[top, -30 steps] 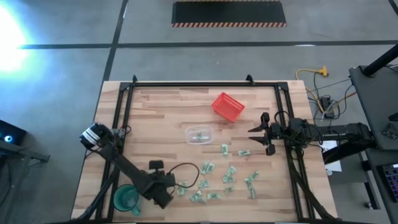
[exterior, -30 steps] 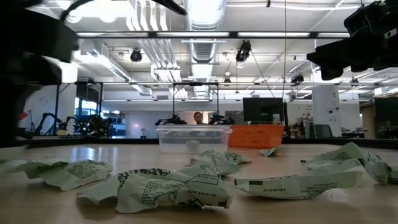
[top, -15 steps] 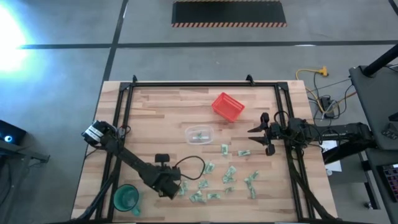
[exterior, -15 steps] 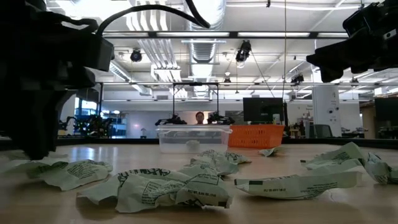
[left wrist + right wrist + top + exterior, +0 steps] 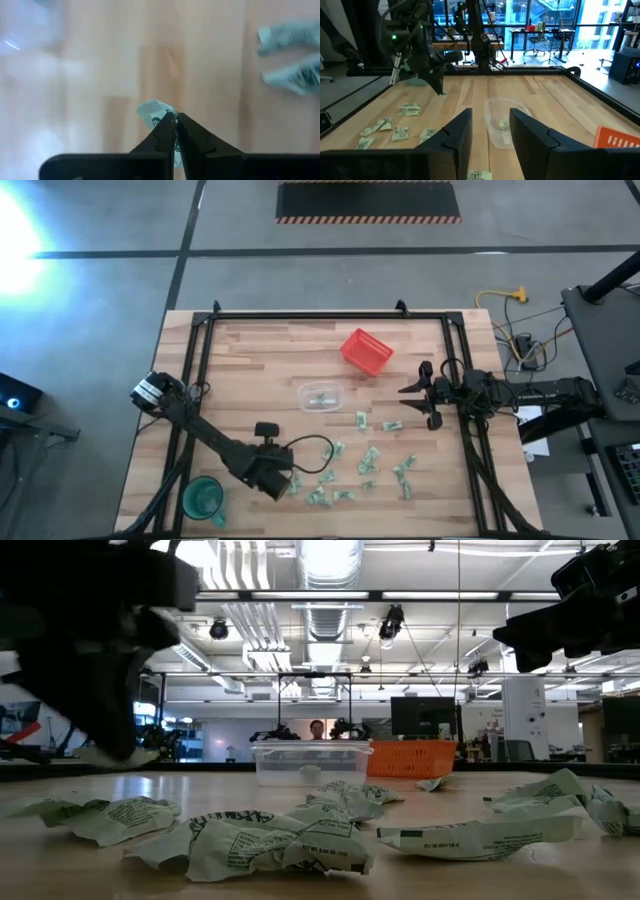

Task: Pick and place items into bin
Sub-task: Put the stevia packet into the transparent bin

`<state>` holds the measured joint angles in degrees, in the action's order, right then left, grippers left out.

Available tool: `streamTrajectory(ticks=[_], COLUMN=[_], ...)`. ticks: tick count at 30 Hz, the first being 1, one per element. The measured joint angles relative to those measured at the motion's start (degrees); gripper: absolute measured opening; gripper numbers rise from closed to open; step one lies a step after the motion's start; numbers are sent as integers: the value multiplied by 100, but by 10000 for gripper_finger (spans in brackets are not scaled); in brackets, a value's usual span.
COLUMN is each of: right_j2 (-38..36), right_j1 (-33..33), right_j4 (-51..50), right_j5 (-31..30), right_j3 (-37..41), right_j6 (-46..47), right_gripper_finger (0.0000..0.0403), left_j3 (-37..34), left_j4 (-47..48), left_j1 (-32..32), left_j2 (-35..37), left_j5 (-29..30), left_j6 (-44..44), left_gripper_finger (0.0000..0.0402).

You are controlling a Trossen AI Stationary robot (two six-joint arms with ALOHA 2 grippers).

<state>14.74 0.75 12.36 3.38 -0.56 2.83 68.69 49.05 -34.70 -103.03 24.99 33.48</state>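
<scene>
Several tiny pale green wrapped items (image 5: 368,460) lie scattered on the wooden table's near right part; the low view shows them close up (image 5: 255,840). The bin (image 5: 320,396), small and clear, stands mid-table with a piece or two inside. My left gripper (image 5: 287,483) is above the left end of the scatter, shut on one item (image 5: 154,111). My right gripper (image 5: 415,395) hovers open to the right of the bin, and the bin (image 5: 501,127) shows beyond its fingers. My left gripper pinches one wrapped item by its near edge (image 5: 162,117) between its two fingertips. The fingers come from above, pointing down. The item sticks out past the tips and hangs below them (image 5: 118,754), lifted clear of the table.
A red mesh basket (image 5: 366,350) stands beyond the bin toward the far edge. A green cup (image 5: 203,498) sits at the near left corner beside my left arm. Black frame rails (image 5: 195,380) run along the table's left, far and right sides.
My left gripper has moved a little toward the table's right edge, come down onto the left end of the scatter, shut on one wrapped item and risen with it. That item now hangs clear of the table.
</scene>
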Motion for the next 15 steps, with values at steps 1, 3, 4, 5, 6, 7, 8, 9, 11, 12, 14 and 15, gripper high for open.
streamTrajectory(ticks=[1, 3, 4, 5, 6, 7, 8, 9, 11, 12, 14, 15], right_j2=[0, 0, 0, 2, 2, 3, 4, 2, 6, 11, 11, 12], right_j1=[-2, 0, 0, 0, 0, 0, 0, 0, 0, 0, 0, 0], right_j4=[0, 8, 12, 13, 15, 15, 16, 20, 21, 23, 20, 22], right_j5=[2, -9, -9, -11, -11, -11, -9, -10, -9, -11, -9, -9], right_j3=[0, 0, 0, 0, 0, 0, 0, 0, 0, 0, 1, 2], right_j6=[0, 0, 0, 0, 1, 0, 2, 2, 0, 0, 0, 0], right_gripper_finger=[121, 121, 121, 121, 121, 121, 121, 121, 121, 121, 121, 121], left_j3=[2, 0, 0, 0, -2, -9, -26, -49, -98, -109, -131, -142], left_j4=[3, -6, -5, -25, -72, -170, -325, -539, -1018, -1301, -1776, -1915], left_j1=[25, 100, 158, 230, 319, 429, 559, 700, 999, 1164, 1494, 1666], left_j2=[46, 161, 227, 292, 359, 425, 482, 536, 646, 684, 752, 760], left_j5=[248, 828, 1166, 1468, 1687, 1845, 1934, 1969, 1954, 1892, 1611, 1440], left_j6=[-93, -277, -388, -503, -642, -839, -1064, -1339, -1896, -2201, -2747, -2942], left_gripper_finger=[0, 0, 0, 0, 0, 0, 0, 0, 0, 0, 0, 0])
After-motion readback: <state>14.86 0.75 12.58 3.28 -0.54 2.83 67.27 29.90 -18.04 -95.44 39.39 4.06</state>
